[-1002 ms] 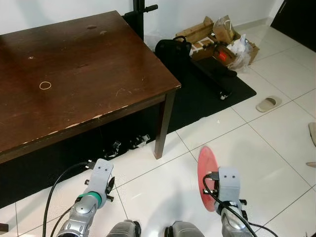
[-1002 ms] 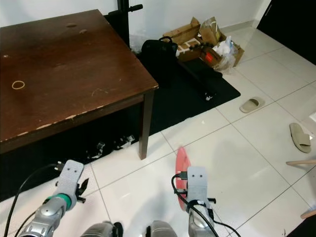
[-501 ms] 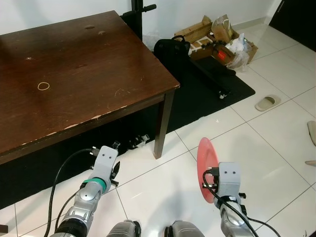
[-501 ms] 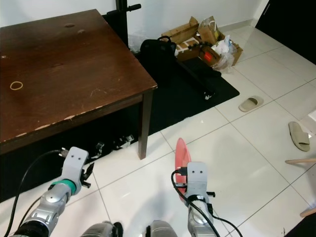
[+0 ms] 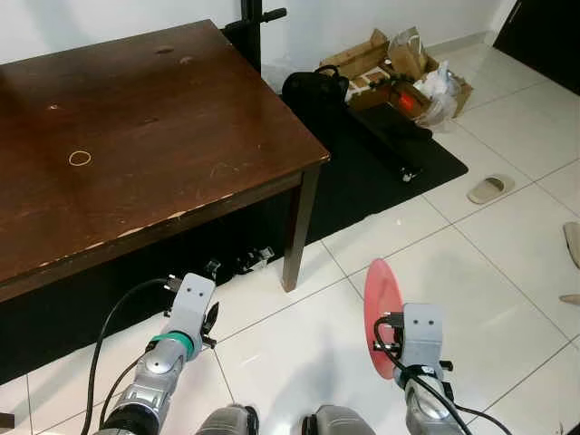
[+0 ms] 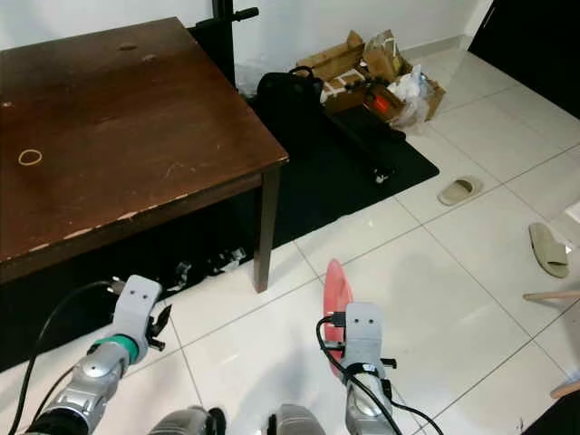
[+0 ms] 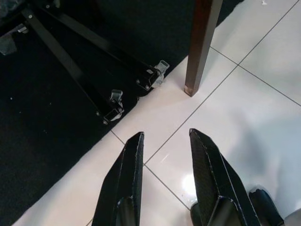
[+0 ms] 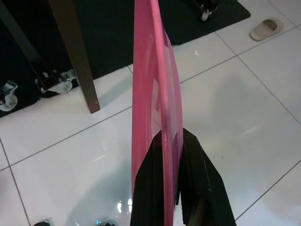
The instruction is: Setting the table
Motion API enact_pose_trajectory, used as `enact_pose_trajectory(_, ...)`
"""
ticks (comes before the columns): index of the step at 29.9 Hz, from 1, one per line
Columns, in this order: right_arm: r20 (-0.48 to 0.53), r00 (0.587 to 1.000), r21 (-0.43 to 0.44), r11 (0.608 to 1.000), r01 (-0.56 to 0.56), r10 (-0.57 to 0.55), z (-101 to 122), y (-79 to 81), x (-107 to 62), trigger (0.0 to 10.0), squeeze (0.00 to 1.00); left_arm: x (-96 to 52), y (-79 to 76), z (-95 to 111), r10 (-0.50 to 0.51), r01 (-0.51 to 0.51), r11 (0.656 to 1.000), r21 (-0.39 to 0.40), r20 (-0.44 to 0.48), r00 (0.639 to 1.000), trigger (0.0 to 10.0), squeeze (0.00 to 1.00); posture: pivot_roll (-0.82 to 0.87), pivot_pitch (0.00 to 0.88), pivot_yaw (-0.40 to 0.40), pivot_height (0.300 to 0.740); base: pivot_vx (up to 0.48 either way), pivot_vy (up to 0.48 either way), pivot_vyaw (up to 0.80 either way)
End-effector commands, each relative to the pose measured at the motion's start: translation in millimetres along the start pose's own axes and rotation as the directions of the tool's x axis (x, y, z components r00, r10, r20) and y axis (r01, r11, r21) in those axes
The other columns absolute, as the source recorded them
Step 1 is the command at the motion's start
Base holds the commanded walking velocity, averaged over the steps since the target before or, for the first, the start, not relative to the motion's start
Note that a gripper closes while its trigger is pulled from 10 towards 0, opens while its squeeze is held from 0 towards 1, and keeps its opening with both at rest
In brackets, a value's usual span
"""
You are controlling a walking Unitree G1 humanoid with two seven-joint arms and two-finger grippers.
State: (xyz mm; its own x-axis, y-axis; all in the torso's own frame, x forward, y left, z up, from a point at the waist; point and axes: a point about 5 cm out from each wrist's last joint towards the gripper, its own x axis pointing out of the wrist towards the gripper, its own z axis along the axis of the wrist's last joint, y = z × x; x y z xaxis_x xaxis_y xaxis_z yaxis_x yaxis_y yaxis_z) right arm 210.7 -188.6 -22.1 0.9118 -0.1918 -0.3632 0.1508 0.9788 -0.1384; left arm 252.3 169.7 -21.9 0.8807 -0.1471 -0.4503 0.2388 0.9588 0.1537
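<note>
Carrying pink plate toward table.
Right claw clamped on plate rim, plate held on edge above floor, off table's near right corner. Left claw narrowly parted, empty. Raise above table edge, rotate flat, then release.

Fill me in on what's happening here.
The robot stands on the white tiled floor near the corner of a dark brown wooden table. Its right gripper is shut on a pink round plate, held on edge above the floor and not yet on the table. The left gripper is open and holds nothing, low beside the table leg.
</note>
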Motion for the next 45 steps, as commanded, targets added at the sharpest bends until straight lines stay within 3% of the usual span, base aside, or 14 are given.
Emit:
enact_pose_trajectory(1, 0.009, 1.000, -0.006, 1.000, 0.000, 0.000, 0.0, 0.0, 0.3, 10.0, 0.00, -0.9, -1.6, -4.2, -0.005, 0.005, 1.000, 0.008, -0.015, 1.000, 10.0, 0.00, -0.12, 0.000, 0.039, 0.740, 0.000, 0.000, 0.00)
enact_pose_trajectory(10, 0.041, 0.999, -0.032, 0.999, -0.021, 0.022, 5.6, -2.5, 2.0, 10.0, 0.00, -0.4, -2.8, -4.3, -0.003, 0.003, 1.000, 0.007, -0.012, 1.000, 10.0, 0.00, -0.11, 0.000, 0.031, 0.740, 0.000, 0.000, 0.00)
enact_pose_trajectory(20, 0.053, 0.999, -0.043, 0.999, 0.015, -0.013, 7.0, -21.3, 2.3, 10.0, 0.00, 0.9, -0.4, -1.9, 0.001, -0.001, 1.000, 0.010, -0.003, 1.000, 10.0, 0.00, -0.11, 0.000, 0.033, 0.740, 0.000, 0.000, 0.00)
enact_pose_trajectory(45, 0.088, 0.996, -0.035, 0.999, 0.000, 0.003, 16.5, -16.2, 5.9, 10.0, 0.00, 2.3, -0.7, 0.0, 0.005, -0.005, 1.000, 0.007, 0.007, 1.000, 10.0, 0.00, -0.11, 0.000, 0.030, 0.740, 0.000, 0.000, 0.00)
